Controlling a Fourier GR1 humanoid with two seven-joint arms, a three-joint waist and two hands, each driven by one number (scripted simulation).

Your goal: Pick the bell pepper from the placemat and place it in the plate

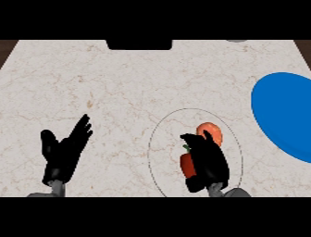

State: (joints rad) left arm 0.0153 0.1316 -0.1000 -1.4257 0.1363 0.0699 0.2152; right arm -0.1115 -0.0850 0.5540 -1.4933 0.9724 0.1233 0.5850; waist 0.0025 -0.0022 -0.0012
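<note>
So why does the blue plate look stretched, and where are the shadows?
Head view: looking steeply down, the round blue plate appears taller than wide, and the right edge cuts it off; light is flat and even on the counter, no glare, no shadow visible under the left hand or the right hand curled round the bell pepper.

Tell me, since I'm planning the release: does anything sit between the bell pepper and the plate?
Nothing visible does. The right robot hand is curled round the bell pepper, to the left of the plate.
</note>
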